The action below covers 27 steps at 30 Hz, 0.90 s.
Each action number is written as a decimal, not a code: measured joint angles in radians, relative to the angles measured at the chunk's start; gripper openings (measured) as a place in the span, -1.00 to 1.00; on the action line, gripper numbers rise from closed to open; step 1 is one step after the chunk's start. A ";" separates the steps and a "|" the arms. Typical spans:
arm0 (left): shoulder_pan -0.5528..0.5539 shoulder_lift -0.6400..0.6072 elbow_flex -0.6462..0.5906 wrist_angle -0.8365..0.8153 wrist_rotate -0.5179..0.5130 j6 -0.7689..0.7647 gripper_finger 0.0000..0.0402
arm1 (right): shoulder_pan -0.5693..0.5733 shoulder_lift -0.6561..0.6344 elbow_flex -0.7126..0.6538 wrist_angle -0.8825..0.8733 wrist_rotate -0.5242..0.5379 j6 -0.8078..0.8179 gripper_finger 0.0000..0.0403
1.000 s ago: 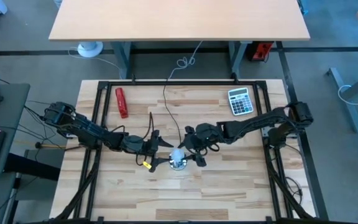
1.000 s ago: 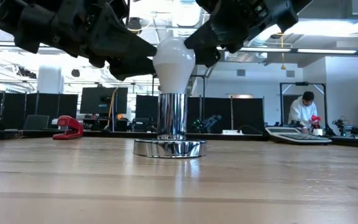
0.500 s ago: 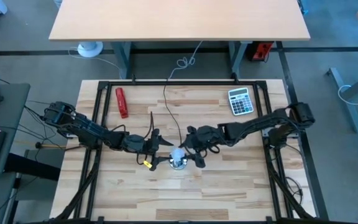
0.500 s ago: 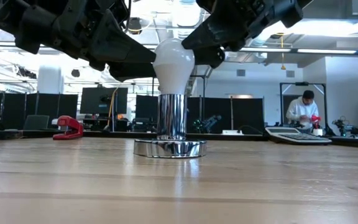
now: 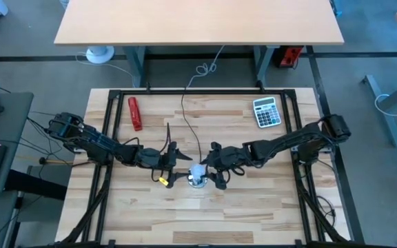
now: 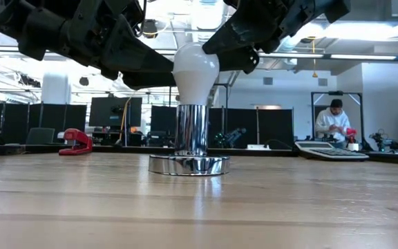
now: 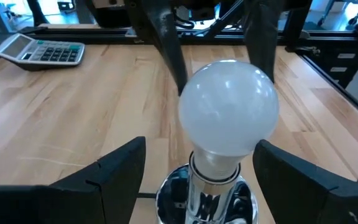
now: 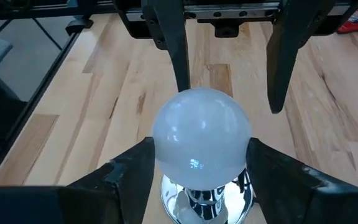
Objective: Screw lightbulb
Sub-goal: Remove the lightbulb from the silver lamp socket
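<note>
White and pear-shaped, the lightbulb (image 6: 195,69) stands upright in the chrome socket (image 6: 190,142) at the centre of the low view, just below the middle of the wooden table (image 5: 253,207) in the high view. Its pale screw neck shows just above the socket's rim in the left wrist view, so the bulb (image 7: 229,115) sits in the socket's mouth.

From the left of the high view, the left end effector (image 5: 178,172) reaches in and stops beside the bulb; its two dark fingers (image 7: 114,171) are spread wide, one on each side of the socket, well apart from the glass. The right end effector (image 5: 216,172) comes in from the right, and its fingers (image 8: 132,171) flank the globe closely on both sides; they are narrow around it, though actual contact is not clear.

A black cord (image 5: 185,114) runs from the socket towards the top of the table. A red stapler (image 5: 135,112) lies at the table's upper left and a calculator (image 5: 267,111) at its upper right. A person (image 6: 334,123) stands far back at the right of the low view.
</note>
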 joint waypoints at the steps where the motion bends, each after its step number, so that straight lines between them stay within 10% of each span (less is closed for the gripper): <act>1: 0.003 0.000 0.000 0.000 0.000 0.001 0.39 | 0.006 0.000 0.000 -0.001 0.013 0.008 0.24; 12: 0.051 0.001 0.003 0.033 -0.091 0.002 0.39 | 0.076 0.011 0.028 -0.016 0.030 0.069 0.23; 27: 0.051 -0.094 0.000 -0.153 -0.081 0.013 0.39 | 0.131 0.006 0.042 0.012 0.383 0.127 0.24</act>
